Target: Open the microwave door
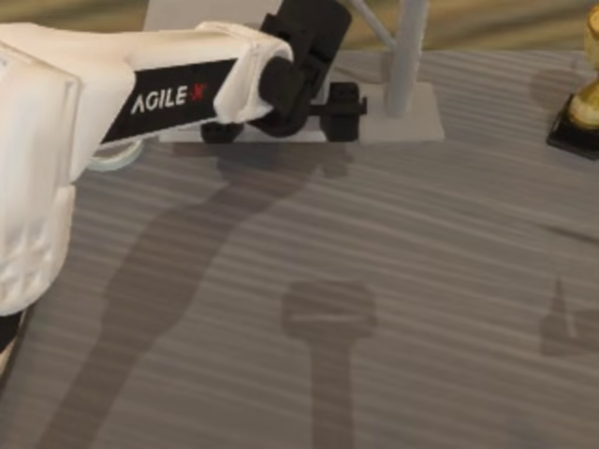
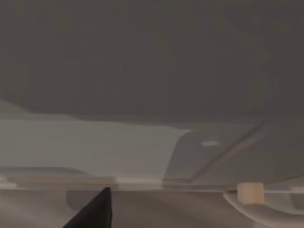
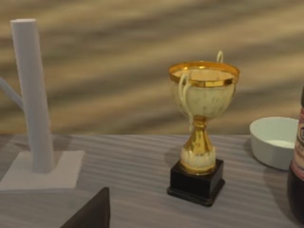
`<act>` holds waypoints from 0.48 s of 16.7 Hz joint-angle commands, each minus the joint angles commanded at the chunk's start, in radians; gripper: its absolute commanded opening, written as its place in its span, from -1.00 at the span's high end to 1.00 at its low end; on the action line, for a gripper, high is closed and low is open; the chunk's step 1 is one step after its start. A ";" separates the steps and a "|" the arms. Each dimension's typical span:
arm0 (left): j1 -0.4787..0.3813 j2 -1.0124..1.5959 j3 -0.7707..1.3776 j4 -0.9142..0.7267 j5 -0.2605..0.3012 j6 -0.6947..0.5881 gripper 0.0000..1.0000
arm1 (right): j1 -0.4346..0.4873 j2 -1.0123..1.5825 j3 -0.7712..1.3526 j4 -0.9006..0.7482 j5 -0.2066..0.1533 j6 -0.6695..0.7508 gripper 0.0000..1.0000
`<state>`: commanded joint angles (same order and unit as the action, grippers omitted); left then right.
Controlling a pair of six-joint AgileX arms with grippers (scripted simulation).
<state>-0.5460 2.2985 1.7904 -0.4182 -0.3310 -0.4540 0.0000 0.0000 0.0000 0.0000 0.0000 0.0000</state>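
Left gripper point(image 1: 344, 112) — just ahead of the microwave point(image 2: 95, 142); finger state cannot be told. Pole stand point(image 1: 409, 70) just beside it, trophy point(image 3: 202, 128) well apart. Right arm unseen.

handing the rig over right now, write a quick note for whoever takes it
Left gripper: out at the far edge of the table, low in front of the microwave, next to the pole stand.
Right gripper: out of the top view, parked facing the trophy.
Microwave door: fills the left wrist view at close range. No grasp can be seen, and I cannot tell whether it has swung.
Done: approach.
Left: get hold of the door and pull it open.
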 joint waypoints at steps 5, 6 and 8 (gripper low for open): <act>0.000 0.000 0.000 0.000 0.000 0.000 -0.10 | 0.000 0.000 0.000 0.000 0.000 0.000 -1.00; 0.000 0.000 0.000 0.000 0.000 0.000 0.06 | 0.000 0.000 0.000 0.000 0.000 0.000 -1.00; 0.000 0.000 0.000 0.000 0.000 0.000 0.36 | 0.000 0.000 0.000 0.000 0.000 0.000 -1.00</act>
<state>-0.5460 2.2985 1.7904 -0.4182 -0.3310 -0.4540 0.0000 0.0000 0.0000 0.0000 0.0000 0.0000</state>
